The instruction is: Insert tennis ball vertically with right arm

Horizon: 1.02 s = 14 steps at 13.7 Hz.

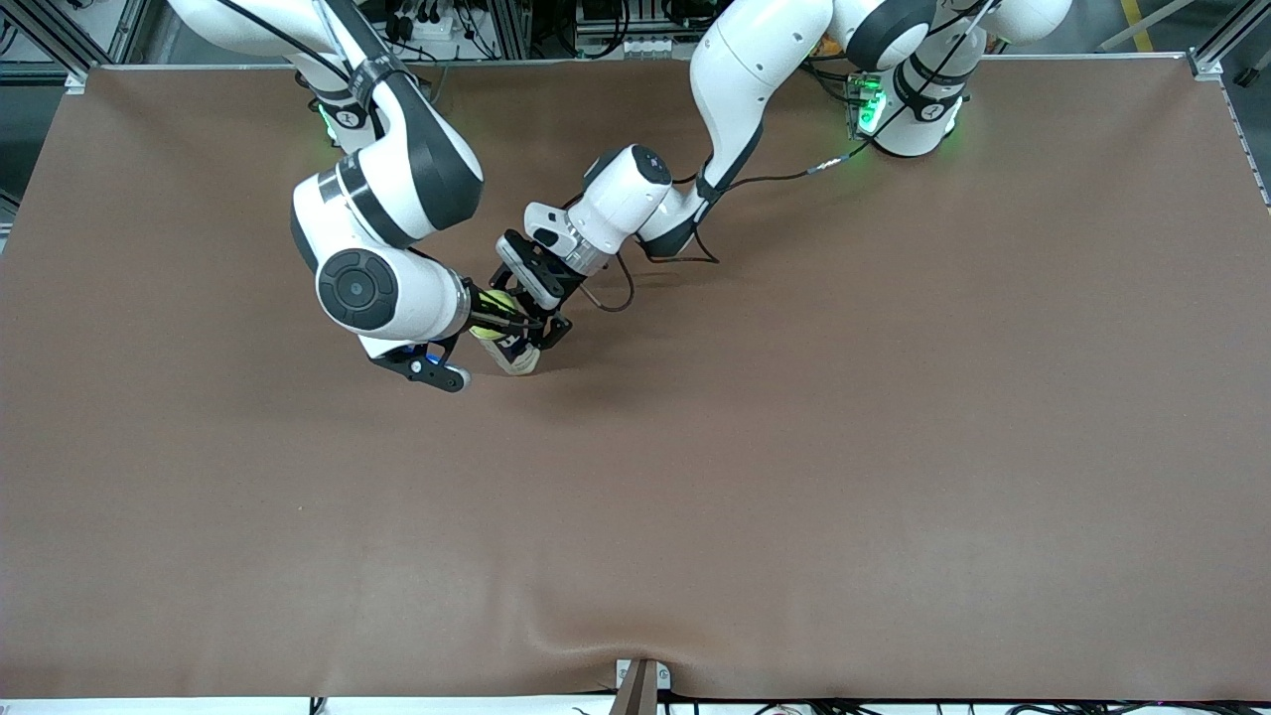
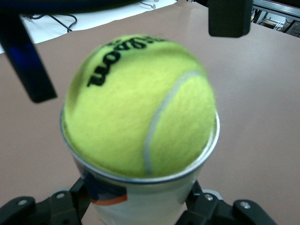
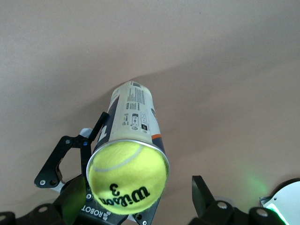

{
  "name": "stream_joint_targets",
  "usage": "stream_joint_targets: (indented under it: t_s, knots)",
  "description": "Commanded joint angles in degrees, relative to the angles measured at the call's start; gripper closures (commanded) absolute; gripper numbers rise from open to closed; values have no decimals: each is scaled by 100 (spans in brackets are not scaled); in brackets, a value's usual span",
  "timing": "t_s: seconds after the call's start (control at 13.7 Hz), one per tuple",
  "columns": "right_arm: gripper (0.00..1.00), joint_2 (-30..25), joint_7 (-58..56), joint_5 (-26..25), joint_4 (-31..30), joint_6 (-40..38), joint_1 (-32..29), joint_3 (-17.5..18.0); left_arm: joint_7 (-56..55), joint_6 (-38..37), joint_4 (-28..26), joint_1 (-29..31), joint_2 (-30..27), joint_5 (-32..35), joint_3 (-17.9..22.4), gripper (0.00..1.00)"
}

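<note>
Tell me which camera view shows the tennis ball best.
The left wrist view: the tennis ball fills it, seated in the can's mouth. The right wrist view shows it smaller, from above. The front view shows only a sliver between the arms.

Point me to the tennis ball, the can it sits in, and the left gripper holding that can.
tennis ball (image 2: 140, 105), left wrist view, on the yellow felt beside the seam.
can (image 3: 133, 112), right wrist view, on the printed side wall.
left gripper (image 1: 536, 338), front view, between the fingers clamped on the can.
</note>
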Motion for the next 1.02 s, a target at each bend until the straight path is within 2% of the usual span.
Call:
stream_joint_targets:
  t_s: [0.0, 0.37, 0.59, 0.8, 0.95]
  knots:
    - [0, -137, -286, 114, 107, -279, -189, -17, -38, 44, 86, -74, 152, -130, 39, 19]
    - [0, -269, -962, 105, 582, -1070, -699, -69, -38, 44, 86, -74, 161, -130, 39, 19]
    - [0, -366, -1612, -44, 1090, -1290, -1427, -87, -30, 44, 86, -74, 161, -130, 39, 19]
    - [0, -375, -1667, -956, 1303, -1343, -1553, -61, -38, 44, 86, -74, 161, -130, 39, 19]
    - [0, -357, -1649, -932, 1250, -1475, -1430, -34, -38, 44, 86, -74, 161, -130, 39, 19]
